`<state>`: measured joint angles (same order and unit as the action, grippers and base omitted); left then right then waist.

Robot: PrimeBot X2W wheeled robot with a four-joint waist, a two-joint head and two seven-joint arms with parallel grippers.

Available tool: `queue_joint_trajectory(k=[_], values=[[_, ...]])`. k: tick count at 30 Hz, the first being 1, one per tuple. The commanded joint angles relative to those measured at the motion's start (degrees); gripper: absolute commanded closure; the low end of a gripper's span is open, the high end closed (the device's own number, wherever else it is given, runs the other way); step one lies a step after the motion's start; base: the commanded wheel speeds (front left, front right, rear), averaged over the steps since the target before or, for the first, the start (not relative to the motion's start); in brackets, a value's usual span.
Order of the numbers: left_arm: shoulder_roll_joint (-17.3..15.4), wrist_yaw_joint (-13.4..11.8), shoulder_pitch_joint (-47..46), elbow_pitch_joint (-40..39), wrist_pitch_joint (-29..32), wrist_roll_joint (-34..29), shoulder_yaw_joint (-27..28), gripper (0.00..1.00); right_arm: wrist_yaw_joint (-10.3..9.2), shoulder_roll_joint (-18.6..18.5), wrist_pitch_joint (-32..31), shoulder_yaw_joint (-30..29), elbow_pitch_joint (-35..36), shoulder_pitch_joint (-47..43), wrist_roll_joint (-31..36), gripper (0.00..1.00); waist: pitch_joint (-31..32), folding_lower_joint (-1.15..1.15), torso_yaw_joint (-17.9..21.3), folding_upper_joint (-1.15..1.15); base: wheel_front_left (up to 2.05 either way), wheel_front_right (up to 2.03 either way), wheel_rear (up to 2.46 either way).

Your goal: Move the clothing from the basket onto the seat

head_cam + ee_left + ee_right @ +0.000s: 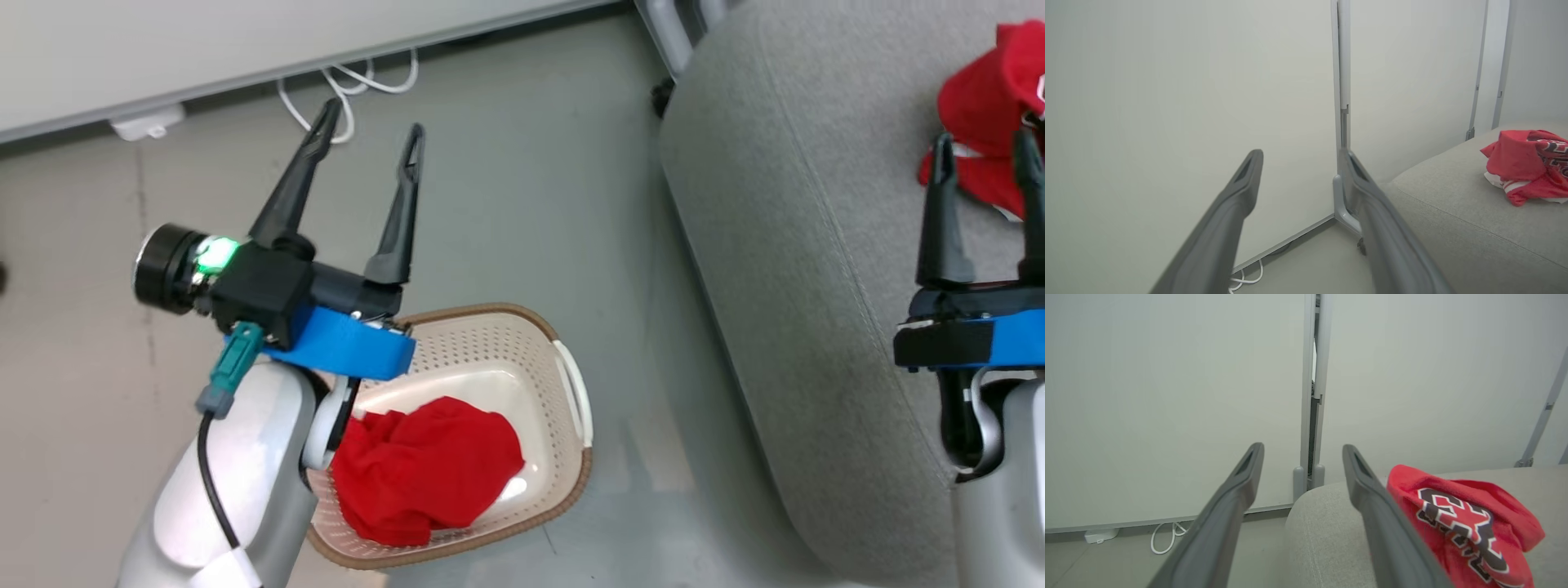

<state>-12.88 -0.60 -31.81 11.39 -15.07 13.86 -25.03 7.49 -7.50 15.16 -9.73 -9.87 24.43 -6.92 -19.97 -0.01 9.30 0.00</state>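
The left arm's pale forearm [237, 482] rises at the lower left of the head view and hides the near-left part of the basket [490, 343], which stands on the floor [531, 204] below and behind that arm's wrist. The plain red garment [424, 469] lies bunched inside the basket, with nothing gripping it. The left gripper [373, 118] hangs above the floor, its 2 fingers spread wide with nothing between them, pointing away from the robot. A white cable [351, 82] lies just beyond its tips at the foot of the wall panel [1167, 81].

The right gripper [984, 140] is held over the seat [800, 286], which lies well to the right of the basket. Its 2 fingers also stand apart and empty. In the right wrist view the jersey [1453, 522] lies crumpled on the seat just outside the right finger, not between the 2. Whether that finger touches the cloth cannot be told. From the left gripper [1302, 157], the jersey [1523, 163] lies far off to the right on the grey cushion
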Motion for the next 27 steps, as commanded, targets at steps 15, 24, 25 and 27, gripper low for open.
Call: queue_joint_trajectory(k=[15,24,25,27], values=[[6.6,4.7,13.7,-1.4,-0.1,-5.3,14.7,0.0,0.01,2.1,0.0,5.6,-0.5,-7.2,-0.6,0.0,9.8,0.01,-7.5,0.0,0.0,0.0,0.0],[8.9,6.3,19.4,-1.5,-0.1,-6.7,20.5,0.0,0.01,3.2,0.0,4.9,-0.8,-13.0,0.1,0.0,13.0,0.01,-9.7,0.0,0.0,0.0,0.0],[9.1,6.5,19.8,-1.5,-0.1,-6.8,20.8,0.0,0.01,3.3,0.0,4.8,-0.8,-13.4,0.1,0.0,13.3,0.01,-9.9,0.0,0.0,0.0,0.0],[9.3,6.8,20.6,-1.6,-0.2,-7.0,21.3,0.0,0.01,3.5,0.0,4.8,-1.0,-14.4,0.0,0.0,13.7,0.01,-10.2,0.0,0.0,0.0,0.0]])
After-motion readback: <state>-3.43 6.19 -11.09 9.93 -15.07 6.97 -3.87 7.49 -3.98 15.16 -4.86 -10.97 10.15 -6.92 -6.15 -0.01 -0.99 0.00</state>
